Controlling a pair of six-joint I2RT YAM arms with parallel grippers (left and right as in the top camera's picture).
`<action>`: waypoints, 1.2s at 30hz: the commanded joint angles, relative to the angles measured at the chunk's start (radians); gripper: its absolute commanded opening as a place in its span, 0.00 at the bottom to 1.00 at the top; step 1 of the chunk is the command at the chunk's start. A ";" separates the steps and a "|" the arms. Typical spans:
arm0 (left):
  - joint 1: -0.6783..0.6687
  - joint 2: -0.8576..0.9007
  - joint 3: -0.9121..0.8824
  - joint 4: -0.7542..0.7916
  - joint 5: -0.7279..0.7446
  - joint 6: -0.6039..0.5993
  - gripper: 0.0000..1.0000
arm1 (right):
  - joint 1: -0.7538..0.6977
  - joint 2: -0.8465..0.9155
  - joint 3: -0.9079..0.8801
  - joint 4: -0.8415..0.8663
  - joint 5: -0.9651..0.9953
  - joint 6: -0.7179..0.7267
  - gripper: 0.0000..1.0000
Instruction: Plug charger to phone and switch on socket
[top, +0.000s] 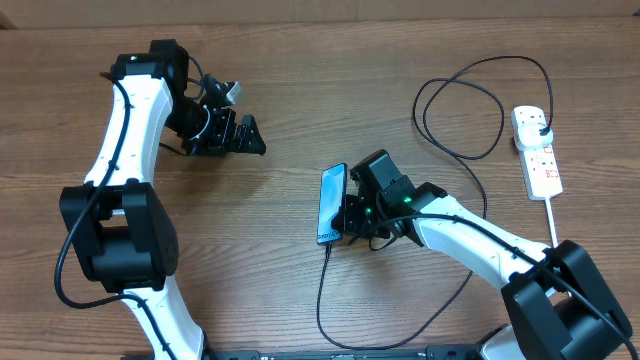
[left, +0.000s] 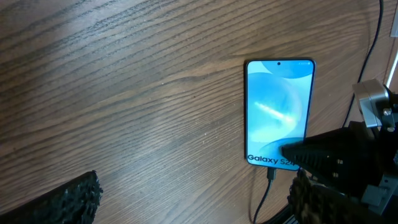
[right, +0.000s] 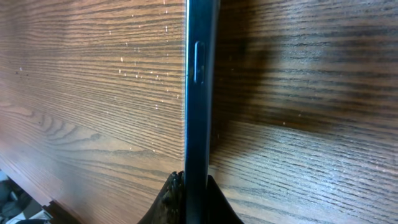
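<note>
wood-grain table (top: 300, 80). left gripper (top: 228, 140) at the far left, jaws spread wide, holding nothing, well apart from the rest. right gripper (top: 348, 218) mid-table, pinched tight on the phone (top: 332, 200) near its bottom end, one finger over the screen, one behind. socket (top: 540, 160) by the right edge, switch position too small to tell. charger (left: 272, 175): tip seated in the phone's bottom port, cable looping over to its white plug in the socket.
</note>
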 joint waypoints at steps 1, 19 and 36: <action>-0.005 -0.021 0.018 0.002 -0.003 -0.006 0.99 | 0.008 -0.007 0.000 -0.001 0.033 -0.003 0.07; -0.005 -0.021 0.018 0.002 -0.003 -0.006 0.99 | -0.027 -0.015 0.005 0.009 -0.045 -0.013 0.04; -0.005 -0.021 0.018 0.064 0.204 -0.102 1.00 | -0.181 -0.024 0.005 0.197 -0.585 -0.062 0.04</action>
